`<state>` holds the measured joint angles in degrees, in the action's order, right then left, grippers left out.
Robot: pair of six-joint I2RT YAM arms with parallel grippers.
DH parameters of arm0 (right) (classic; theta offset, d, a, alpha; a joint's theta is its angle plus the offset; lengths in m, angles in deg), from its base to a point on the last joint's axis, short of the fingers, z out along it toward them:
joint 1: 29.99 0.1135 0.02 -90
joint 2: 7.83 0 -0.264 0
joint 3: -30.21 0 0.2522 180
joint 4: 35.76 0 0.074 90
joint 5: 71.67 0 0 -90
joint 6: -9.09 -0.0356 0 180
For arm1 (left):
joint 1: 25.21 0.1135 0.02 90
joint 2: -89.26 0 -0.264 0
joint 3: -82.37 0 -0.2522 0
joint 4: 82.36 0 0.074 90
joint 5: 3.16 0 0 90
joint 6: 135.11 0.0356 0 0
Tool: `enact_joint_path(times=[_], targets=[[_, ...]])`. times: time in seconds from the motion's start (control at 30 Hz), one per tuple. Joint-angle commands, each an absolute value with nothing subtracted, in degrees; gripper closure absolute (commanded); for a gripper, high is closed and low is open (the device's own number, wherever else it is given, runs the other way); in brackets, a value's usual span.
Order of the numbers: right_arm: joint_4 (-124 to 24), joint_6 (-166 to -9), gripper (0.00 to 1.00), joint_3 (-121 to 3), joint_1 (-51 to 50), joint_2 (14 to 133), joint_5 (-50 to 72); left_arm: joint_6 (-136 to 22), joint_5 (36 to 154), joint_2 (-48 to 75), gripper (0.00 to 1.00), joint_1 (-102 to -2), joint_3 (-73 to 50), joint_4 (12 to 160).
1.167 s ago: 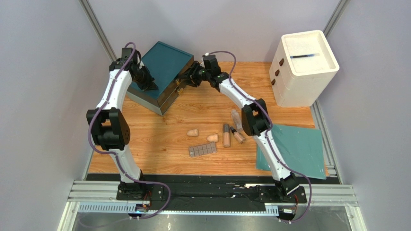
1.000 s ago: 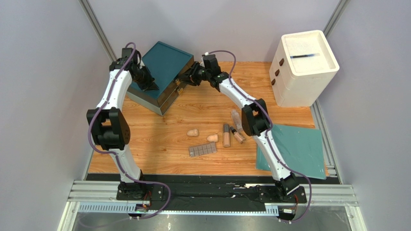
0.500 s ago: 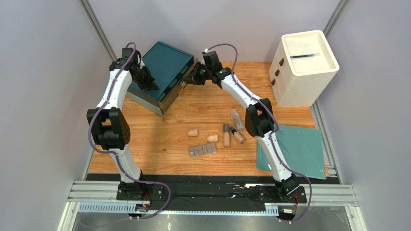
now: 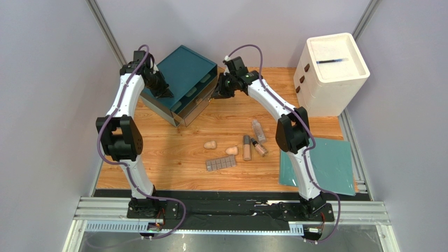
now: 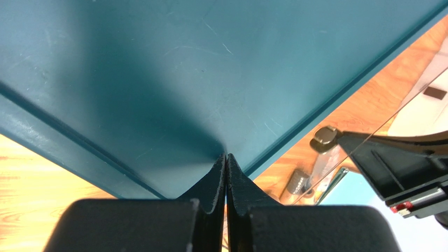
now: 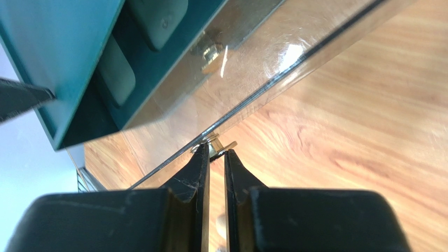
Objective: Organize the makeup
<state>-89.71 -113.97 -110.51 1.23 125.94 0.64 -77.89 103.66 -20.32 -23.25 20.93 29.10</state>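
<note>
In the top external view, the left gripper (image 4: 162, 93) is set down on the lid of the teal drawer box (image 4: 185, 67), apparently so that the box is held in place while a drawer is pulled. The clear-fronted drawer (image 4: 195, 106) is seen partly drawn out toward the right gripper (image 4: 217, 90). In the left wrist view the left jaws are pressed together with nothing between them, and their tips touch the teal top. In the right wrist view the right jaws are almost together, pinched on the small gold knob (image 6: 215, 144) of the drawer front. The makeup lies on the table (image 4: 168, 157), well apart from the box: two sponges (image 4: 211, 144), three bottles (image 4: 246, 147) and the palette (image 4: 221, 164), none yet put away.
</note>
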Motion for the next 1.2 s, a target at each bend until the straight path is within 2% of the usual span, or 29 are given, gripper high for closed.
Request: enact_joint_path(times=[0.0,0.27,0.47,0.57,0.8,0.93,1.17], targets=[[-108.40,-107.11,0.90,-106.69,0.95,125.94,2.68,-75.61,101.69,-22.97,1.00,-22.92,22.48,25.35],[-109.29,-103.94,0.87,-106.69,0.77,124.36,4.00,-75.44,101.51,-23.42,1.00,-22.92,22.83,24.82],[-114.11,-101.49,0.88,-110.72,0.77,124.01,7.95,-75.35,101.25,-23.42,1.00,-23.01,23.01,24.82],[-114.22,-100.16,0.82,-109.16,0.77,122.43,7.78,-74.91,101.78,-23.42,1.00,-22.92,23.09,25.08],[-110.96,-100.25,0.53,-108.18,0.77,117.86,8.39,-71.92,102.48,-22.89,1.00,-23.01,23.80,25.87],[-110.08,-98.85,0.44,-105.56,0.77,112.86,10.85,-70.78,103.10,-21.92,1.00,-23.01,23.98,26.57],[-104.82,-97.09,0.38,-94.75,0.34,104.51,12.18,-70.52,103.98,-20.16,1.00,-22.92,22.39,29.39]])
